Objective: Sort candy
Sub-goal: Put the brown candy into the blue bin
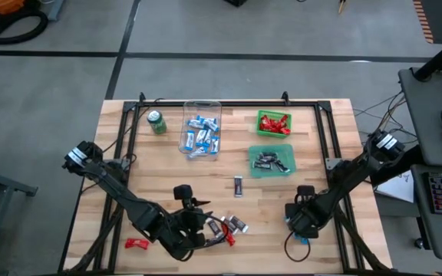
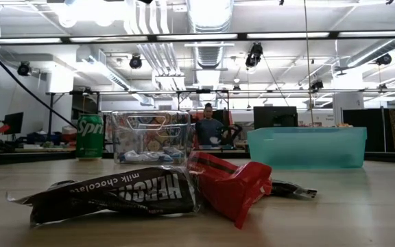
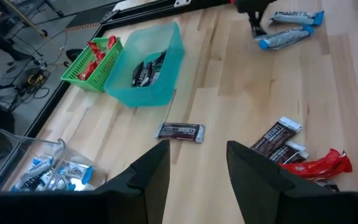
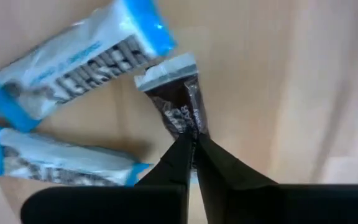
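My right gripper (image 1: 301,222) (image 4: 192,144) stands near the table's near right edge, pointing down, shut on a dark-wrapped candy bar (image 4: 178,102). Two blue-and-white bars (image 4: 73,68) (image 4: 55,165) lie on the wood beside it. My left gripper (image 1: 192,218) (image 3: 194,180) hovers open over the near middle of the table. Ahead of it lie a single dark bar (image 3: 180,132) (image 1: 239,186) and a small pile of dark and red candy (image 3: 291,152) (image 1: 225,228) (image 2: 149,195). One red candy (image 1: 135,244) lies near the near left edge. My right gripper pinches the dark bar around its middle (image 4: 190,124) between its two fingertips, coming from above and pointing down. One half of the bar runs on away from the fingers, ending in a silver crimped end (image 4: 166,67). Whether it is lifted off the wood, I cannot tell.
Toward the far edge stand a clear bin of blue-and-white candy (image 1: 202,130) (image 2: 149,137), a green basket of red candy (image 1: 273,123) (image 3: 95,59), a teal bin of dark candy (image 1: 271,159) (image 3: 148,65) and a green soda can (image 1: 156,121) (image 2: 90,137). Bare wood lies mid-table.
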